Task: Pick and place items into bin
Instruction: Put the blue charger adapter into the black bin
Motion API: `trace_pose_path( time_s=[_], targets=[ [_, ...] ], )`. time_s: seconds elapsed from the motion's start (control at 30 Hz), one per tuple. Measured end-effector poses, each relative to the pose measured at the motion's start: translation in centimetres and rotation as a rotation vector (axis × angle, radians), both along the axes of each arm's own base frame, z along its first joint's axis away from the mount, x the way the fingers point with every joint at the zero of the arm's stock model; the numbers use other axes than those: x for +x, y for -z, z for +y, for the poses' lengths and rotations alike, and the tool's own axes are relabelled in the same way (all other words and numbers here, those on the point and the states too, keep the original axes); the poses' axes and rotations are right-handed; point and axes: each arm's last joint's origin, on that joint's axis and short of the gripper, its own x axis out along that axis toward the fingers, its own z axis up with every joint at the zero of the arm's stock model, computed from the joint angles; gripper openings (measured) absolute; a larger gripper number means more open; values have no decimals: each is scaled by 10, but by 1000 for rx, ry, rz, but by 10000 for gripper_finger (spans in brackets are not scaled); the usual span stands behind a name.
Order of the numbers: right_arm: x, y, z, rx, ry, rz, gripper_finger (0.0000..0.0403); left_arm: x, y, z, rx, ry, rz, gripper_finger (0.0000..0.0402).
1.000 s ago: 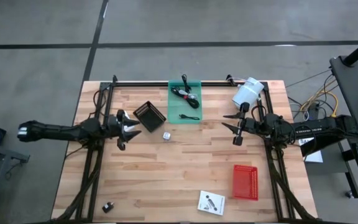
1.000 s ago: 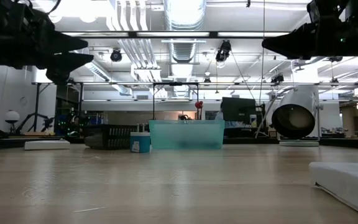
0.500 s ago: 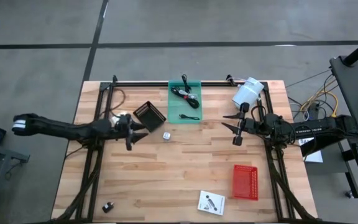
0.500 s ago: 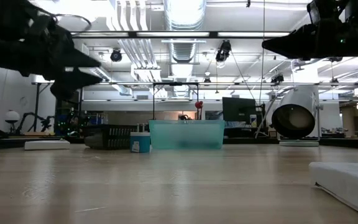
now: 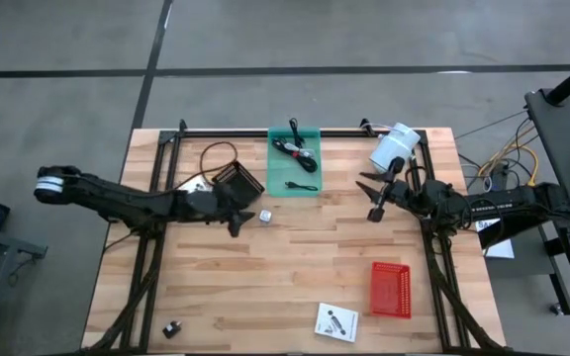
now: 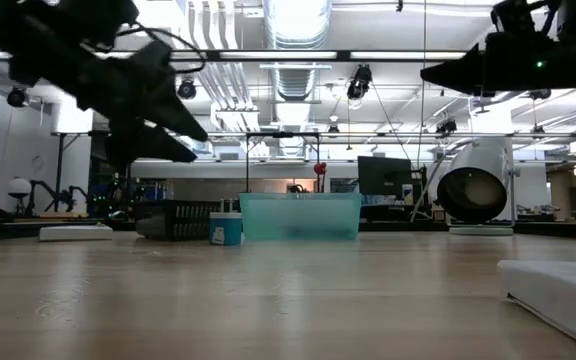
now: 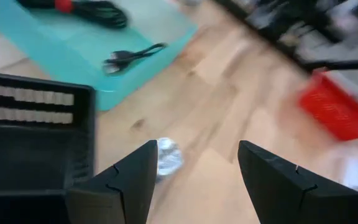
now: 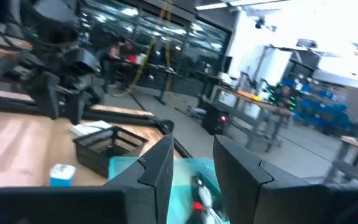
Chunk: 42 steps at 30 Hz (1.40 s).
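Observation:
A tiny silvery-white cube [image 5: 264,214] [image 7: 166,158] lies on the wooden table beside a black bin [image 5: 237,181]. My left gripper [image 5: 237,216] [image 7: 194,180] hovers open just left of the cube, at the bin's near side, tilted downward. A coiled black cable [image 5: 290,148] and a short black cable [image 5: 303,185] lie on a green tray [image 5: 310,138]. A flat white packet [image 5: 335,321] and a small black piece [image 5: 172,328] lie near the front edge. My right gripper [image 5: 368,196] [image 8: 194,168] hangs open above the table's right half, holding nothing.
A red basket [image 5: 391,290] sits at the near right. A white cylinder [image 5: 394,146] stands at the far right corner. Black frame rails [image 5: 245,132] run along the far edge and both sides. Bare wood lies in the table's middle.
My left gripper has moved toward the table's right edge, past the black bin's near side toward the cube, rolling and tipping downward as it went; it stays open. My right gripper has turned slightly toward the far edge without leaving its place.

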Motion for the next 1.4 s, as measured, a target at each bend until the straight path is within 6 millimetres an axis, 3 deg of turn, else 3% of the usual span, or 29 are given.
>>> trace_pose_path(
  time_s=[0.17,0.37,0.63,0.97,1.4],
  targets=[
    [0,0,0,-2,10,4,96,24,-15,-2,8,-79,169,208],
    [0,1,0,-17,13,16,90,50,-28,-10,-59,-116,245,208],
    [0,2,0,-19,13,25,91,73,-34,-17,-100,-176,477,208],
    [0,3,0,-29,14,44,80,104,-15,-19,-87,-196,566,208],
    [0,3,0,-39,15,50,82,107,-7,-17,-27,-258,566,208]
  ],
)
